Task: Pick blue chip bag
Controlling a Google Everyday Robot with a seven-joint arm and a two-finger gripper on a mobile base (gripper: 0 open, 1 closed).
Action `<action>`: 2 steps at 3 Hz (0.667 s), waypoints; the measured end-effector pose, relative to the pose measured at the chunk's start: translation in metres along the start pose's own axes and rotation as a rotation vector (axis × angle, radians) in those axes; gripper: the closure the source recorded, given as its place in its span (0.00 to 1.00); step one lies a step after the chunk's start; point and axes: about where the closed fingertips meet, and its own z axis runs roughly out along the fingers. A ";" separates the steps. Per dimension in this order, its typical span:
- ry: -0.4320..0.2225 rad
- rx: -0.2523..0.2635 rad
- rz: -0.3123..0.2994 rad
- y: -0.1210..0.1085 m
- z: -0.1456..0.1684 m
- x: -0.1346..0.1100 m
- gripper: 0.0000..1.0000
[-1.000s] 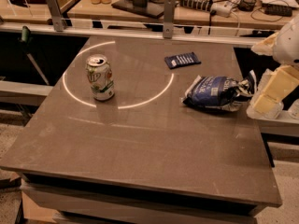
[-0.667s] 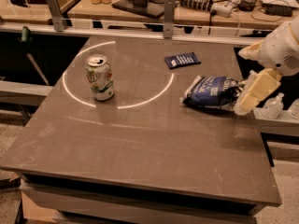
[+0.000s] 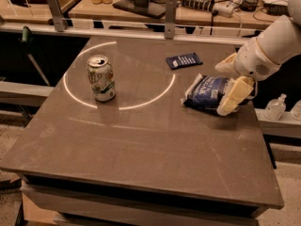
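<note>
Soda can [image 3: 100,77], flat blue packet [image 3: 184,60], table [image 3: 141,145]

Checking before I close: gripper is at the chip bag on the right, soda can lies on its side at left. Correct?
No: the camera view shows the soda can standing upright at left. The gripper is at the chip bag on the right, as said.

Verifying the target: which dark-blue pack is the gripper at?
The puffy blue chip bag; the open gripper straddles its right end. The flat blue packet lies apart, farther back.
</note>
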 end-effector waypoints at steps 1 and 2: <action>-0.009 -0.030 -0.040 -0.010 0.018 -0.004 0.39; -0.054 -0.036 -0.077 -0.023 0.024 -0.017 0.62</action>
